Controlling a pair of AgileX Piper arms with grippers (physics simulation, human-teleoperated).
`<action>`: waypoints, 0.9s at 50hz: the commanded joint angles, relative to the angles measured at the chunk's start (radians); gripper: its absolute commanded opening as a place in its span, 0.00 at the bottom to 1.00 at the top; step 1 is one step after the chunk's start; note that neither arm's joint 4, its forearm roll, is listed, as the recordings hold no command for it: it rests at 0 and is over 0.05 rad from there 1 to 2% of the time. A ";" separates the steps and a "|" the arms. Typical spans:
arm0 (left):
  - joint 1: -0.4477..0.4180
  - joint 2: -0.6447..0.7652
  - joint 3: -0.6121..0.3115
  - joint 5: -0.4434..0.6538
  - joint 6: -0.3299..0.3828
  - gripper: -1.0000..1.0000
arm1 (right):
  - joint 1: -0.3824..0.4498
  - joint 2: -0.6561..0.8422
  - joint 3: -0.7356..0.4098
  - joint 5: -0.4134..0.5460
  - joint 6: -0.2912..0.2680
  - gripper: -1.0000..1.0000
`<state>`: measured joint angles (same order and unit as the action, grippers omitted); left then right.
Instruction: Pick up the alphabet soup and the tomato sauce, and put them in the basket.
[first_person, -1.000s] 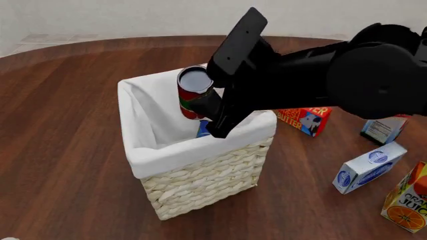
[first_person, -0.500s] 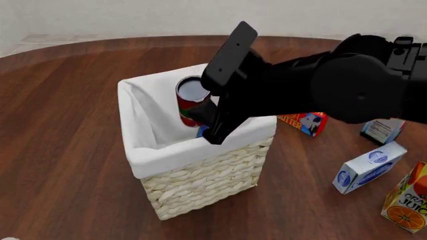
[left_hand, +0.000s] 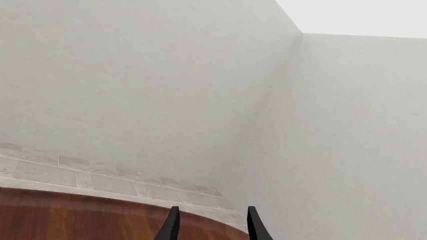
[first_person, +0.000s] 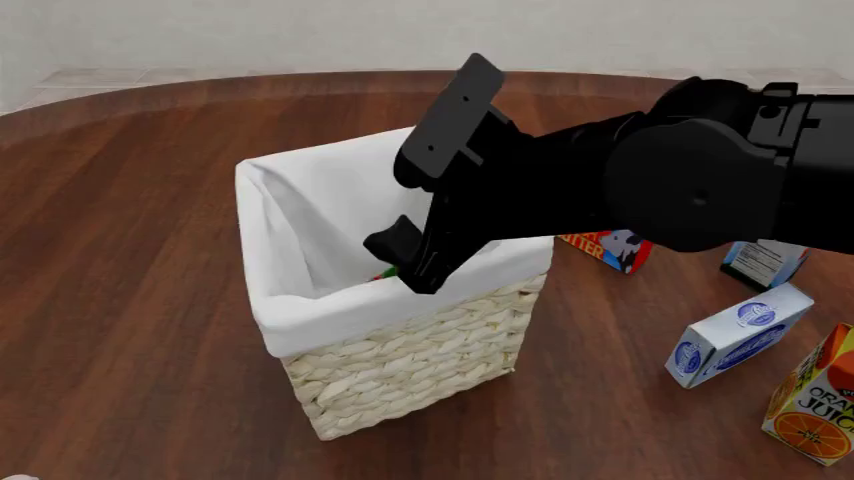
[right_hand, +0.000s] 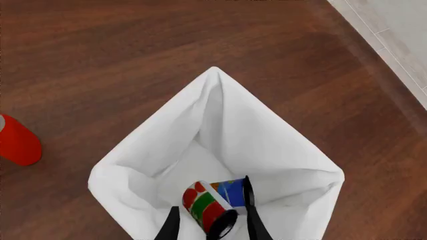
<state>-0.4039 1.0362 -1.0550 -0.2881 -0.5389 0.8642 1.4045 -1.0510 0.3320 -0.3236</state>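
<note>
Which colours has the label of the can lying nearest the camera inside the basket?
Red and green, on the tomato sauce; the right wrist view shows it best.

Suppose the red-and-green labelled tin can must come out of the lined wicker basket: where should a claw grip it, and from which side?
Probably from straight above, through the open top of the cream wicker basket; its tall walls block sideways approaches. The red-and-green labelled tin can lies tipped over beside the blue-and-orange tin can, so close across its curved label wall.

Inside the basket (right_hand: 133, 165), on its white liner floor, the tomato sauce (right_hand: 208, 208) lies tilted against the alphabet soup (right_hand: 233, 191) — both below the right gripper (right_hand: 210, 227) fingertips, jaws apart. A red object (right_hand: 17, 140) sits beside the basket.
</note>
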 joint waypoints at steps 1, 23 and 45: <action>0.000 0.000 0.000 0.000 0.000 1.00 | 0.000 -0.010 0.000 0.003 0.008 1.00; 0.000 0.000 0.000 0.000 0.000 1.00 | -0.004 -0.007 -0.018 0.006 -0.003 1.00; 0.000 0.000 0.000 0.000 0.000 1.00 | 0.005 -0.031 -0.055 0.036 -0.021 1.00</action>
<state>-0.4039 1.0362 -1.0550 -0.2881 -0.5389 0.8649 1.3804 -1.0856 0.3546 -0.3361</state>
